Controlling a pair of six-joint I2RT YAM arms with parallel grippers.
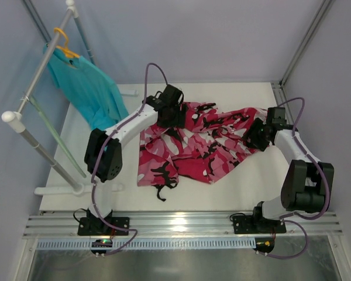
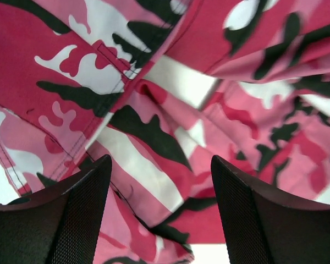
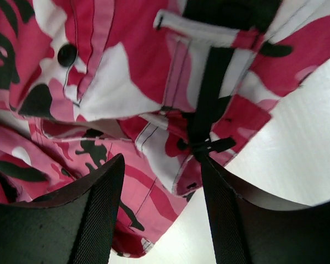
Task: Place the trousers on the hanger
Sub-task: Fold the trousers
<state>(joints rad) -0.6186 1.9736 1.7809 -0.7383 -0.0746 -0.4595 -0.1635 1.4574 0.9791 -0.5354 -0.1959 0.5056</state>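
A teal shirt (image 1: 88,88) hangs on an orange hanger (image 1: 66,52) from a white rack (image 1: 11,116), left of the left gripper (image 1: 174,120) and farther back. The rack's foot rests on the white table (image 1: 245,181), well left of that gripper.

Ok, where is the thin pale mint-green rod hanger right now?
In the top view, the thin mint-green hanger is at far left, against the white tube rack, left of the teal garment and well left of the pink camouflage trousers.

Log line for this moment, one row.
trousers: crumpled on table | left gripper: open above trousers | right gripper: open above trousers | hanger: at rack, bare
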